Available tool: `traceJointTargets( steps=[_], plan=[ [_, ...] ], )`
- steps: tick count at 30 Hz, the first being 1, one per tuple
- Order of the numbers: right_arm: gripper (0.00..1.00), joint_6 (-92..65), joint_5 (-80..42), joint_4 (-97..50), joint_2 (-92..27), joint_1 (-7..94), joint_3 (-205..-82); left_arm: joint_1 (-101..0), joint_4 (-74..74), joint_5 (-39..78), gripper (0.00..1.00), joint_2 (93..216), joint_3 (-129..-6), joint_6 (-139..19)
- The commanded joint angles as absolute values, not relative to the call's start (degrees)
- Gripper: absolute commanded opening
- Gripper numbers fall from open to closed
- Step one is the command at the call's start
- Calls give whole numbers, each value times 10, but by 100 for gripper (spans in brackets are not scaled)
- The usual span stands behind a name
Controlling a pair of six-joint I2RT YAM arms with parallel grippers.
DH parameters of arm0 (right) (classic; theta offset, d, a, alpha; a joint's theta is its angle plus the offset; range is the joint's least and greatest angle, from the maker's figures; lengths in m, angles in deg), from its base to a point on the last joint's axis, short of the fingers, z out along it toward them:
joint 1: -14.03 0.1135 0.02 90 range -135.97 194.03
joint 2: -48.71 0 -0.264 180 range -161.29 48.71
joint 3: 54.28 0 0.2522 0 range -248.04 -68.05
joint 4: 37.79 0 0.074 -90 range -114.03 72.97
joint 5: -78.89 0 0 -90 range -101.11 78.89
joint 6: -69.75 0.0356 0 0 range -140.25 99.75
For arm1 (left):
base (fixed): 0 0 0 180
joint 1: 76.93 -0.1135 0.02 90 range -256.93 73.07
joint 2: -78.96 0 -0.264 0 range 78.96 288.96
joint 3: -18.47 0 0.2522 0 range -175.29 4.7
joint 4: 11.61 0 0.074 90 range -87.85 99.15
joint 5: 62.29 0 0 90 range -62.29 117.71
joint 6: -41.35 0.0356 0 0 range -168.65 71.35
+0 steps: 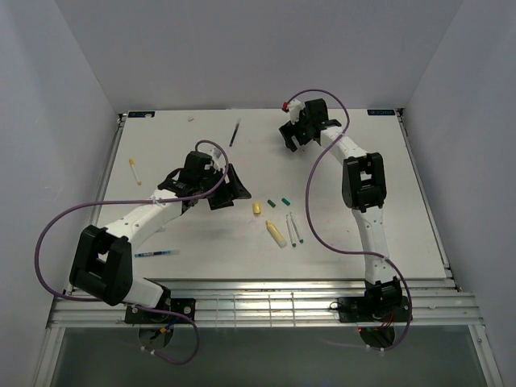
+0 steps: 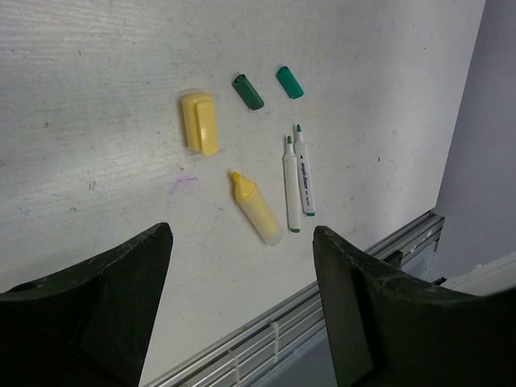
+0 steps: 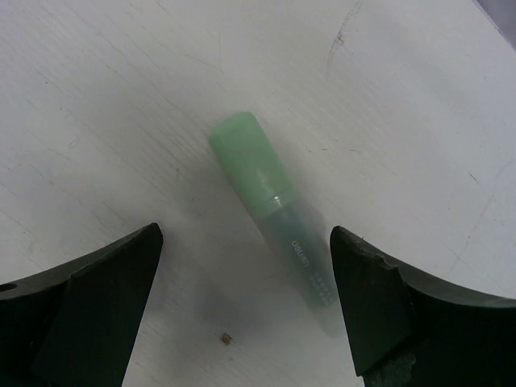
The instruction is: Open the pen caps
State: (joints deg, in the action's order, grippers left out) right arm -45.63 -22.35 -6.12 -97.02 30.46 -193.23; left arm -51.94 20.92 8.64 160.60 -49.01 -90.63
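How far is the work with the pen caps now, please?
Done: the yellow cap, dark green cap and teal cap lie off, beside the bare yellow highlighter and two green pens. In hand: the open right gripper straddles the green highlighter, seemingly still capped. Remaining: perhaps three more pens, too small to judge.

Table: white matte top, filling the middle of the top view.
Table surface: scuffed and scratched up close, with a faint purple smudge and small dark specks.
Near edge: silver metal rails run side by side along the whole width.
Far corners: a small blue label at each.
Walls: plain pale panels, left wall, back wall and right wall, closing the table in on three sides.
Below the rails: a dull grey-green surface; what it is cannot be told.
Light: even and from above; shadows short and soft.
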Motion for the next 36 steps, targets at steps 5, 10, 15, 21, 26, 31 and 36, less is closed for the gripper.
traceJointTargets(
  steps=[5,10,15,21,26,31,36],
  plan=[
    [90,-421,-259,-56,-986,287,-1974,-515,196,72,81,1592,-502,-909],
    [90,-410,-262,-42,-984,281,-1980,-514,196,67,81,1594,-506,-913],
    [93,-408,-256,-27,-988,279,-1991,-514,195,66,81,1596,-511,-911],
    [75,-414,-282,19,-976,281,-1986,-514,192,63,81,1590,-514,-916],
    [65,-410,-292,66,-985,286,-1992,-514,192,63,81,1582,-512,-916],
    [58,-397,-293,59,-967,295,-1951,-514,192,60,81,1570,-502,-919],
    [33,-376,-273,99,-979,316,-1956,-514,193,59,81,1561,-498,-924]
  ],
)
